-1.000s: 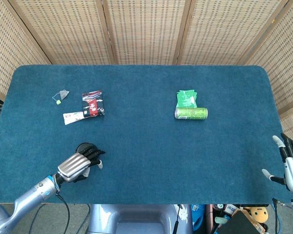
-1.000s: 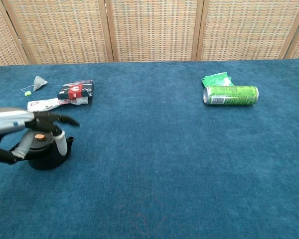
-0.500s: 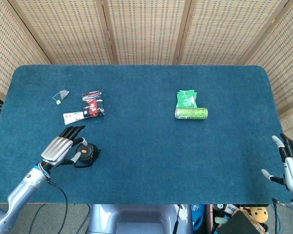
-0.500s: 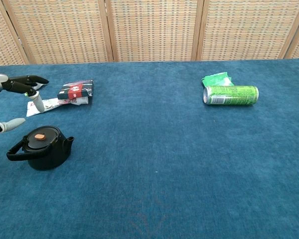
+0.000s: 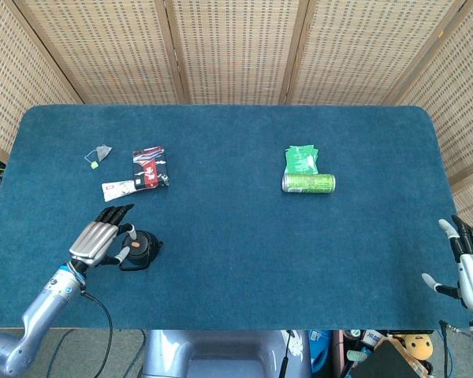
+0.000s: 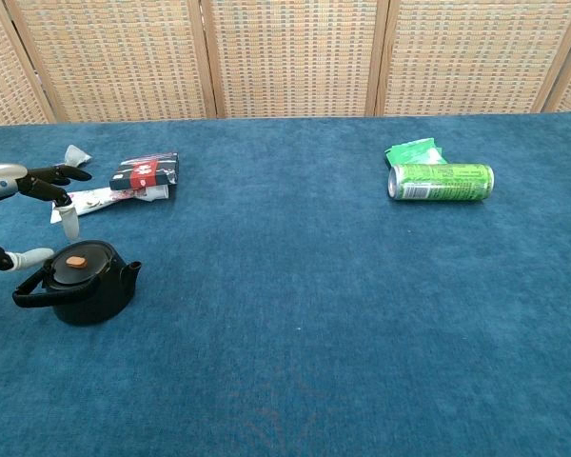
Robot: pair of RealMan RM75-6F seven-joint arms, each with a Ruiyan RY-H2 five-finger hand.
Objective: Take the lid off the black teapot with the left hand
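The black teapot [image 5: 141,250] [image 6: 88,293] stands upright near the table's front left, spout to the right. Its lid [image 6: 76,259] with an orange knob sits on top of it. My left hand [image 5: 97,239] [image 6: 24,184] hovers just left of and behind the pot with its fingers spread and nothing held. One pale fingertip [image 6: 69,225] hangs above the lid's left edge, and the thumb [image 6: 27,257] lies beside the handle. My right hand [image 5: 471,272] hovers with fingers apart at the table's front right corner, far from the pot.
Behind the teapot lie a white sachet [image 5: 118,189], a red-and-black packet [image 5: 150,167] and a tea bag [image 5: 101,153]. A green can [image 5: 308,183] lies on its side beside a green packet [image 5: 301,159] at centre right. Wicker screens stand behind the table.
A second ago my left hand covered the teapot's top. It then drew back to the left off the pot, leaving the lid on, and has since sunk a little beside it.
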